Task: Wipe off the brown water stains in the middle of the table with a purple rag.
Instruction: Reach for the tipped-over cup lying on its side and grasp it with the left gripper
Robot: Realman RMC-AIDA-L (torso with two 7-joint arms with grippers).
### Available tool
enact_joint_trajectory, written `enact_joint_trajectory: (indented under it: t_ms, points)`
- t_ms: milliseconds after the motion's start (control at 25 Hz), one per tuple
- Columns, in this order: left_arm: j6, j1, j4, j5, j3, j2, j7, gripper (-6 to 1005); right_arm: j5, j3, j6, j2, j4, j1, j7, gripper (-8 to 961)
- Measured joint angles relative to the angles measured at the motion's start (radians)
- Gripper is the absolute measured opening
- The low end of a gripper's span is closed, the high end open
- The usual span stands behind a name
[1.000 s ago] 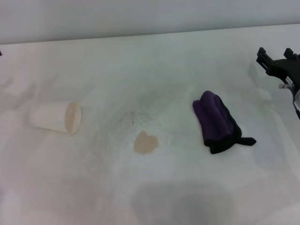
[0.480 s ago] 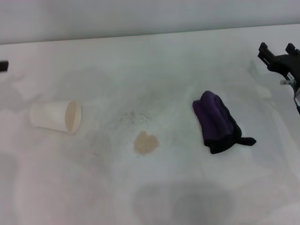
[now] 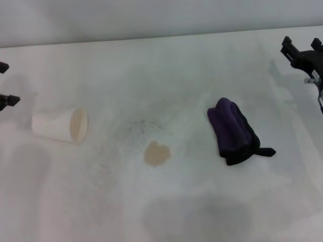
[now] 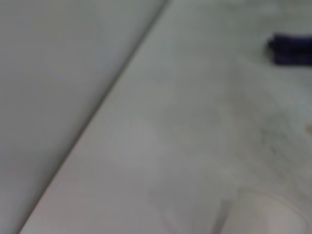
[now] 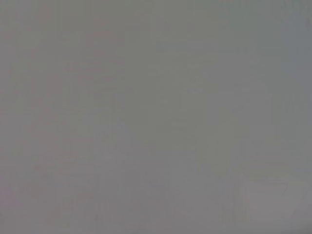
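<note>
The brown water stain [image 3: 157,153] is a small tan heart-shaped blotch in the middle of the white table [image 3: 166,75]. The purple rag [image 3: 233,131] lies bunched to its right, with its black tail pointing right. It also shows in the left wrist view [image 4: 290,48] as a dark shape far off. My right gripper [image 3: 303,48] hovers open and empty at the far right, beyond the rag and apart from it. My left gripper [image 3: 6,83] shows only its two black fingertips at the left edge, spread apart and empty. The right wrist view shows only plain grey.
A white paper cup [image 3: 60,126] lies on its side at the left, its tan inside facing the stain, close to my left gripper. It shows blurred in the left wrist view [image 4: 265,214]. Faint grey speckles [image 3: 144,124] lie just beyond the stain.
My left gripper's fingertips have come into view at the left edge near the cup. My right gripper has drifted slightly up and to the right. Rag, stain and cup have not moved.
</note>
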Motion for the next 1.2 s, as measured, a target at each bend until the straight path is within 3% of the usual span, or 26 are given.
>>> enact_joint_trajectory:
  t_ms: [280,480,720,1200]
  points:
    - [-0.005,-0.109,-0.144,0.133,0.001,-0.085,0.189,878,0.0,0.072,0.002,0.0,0.006,0.012,0.0,857]
    - [-0.019,-0.172,-0.15,0.254,0.002,-0.141,0.271,878,0.0,0.116,0.003,0.0,0.013,0.025,0.002,857]
    - [-0.057,-0.196,-0.123,0.322,0.001,-0.16,0.268,878,0.0,0.119,0.003,0.0,0.013,0.035,0.003,857]
    - [-0.19,-0.164,0.124,0.311,-0.002,-0.161,0.207,878,0.0,0.119,0.005,-0.002,0.006,0.028,0.003,856]
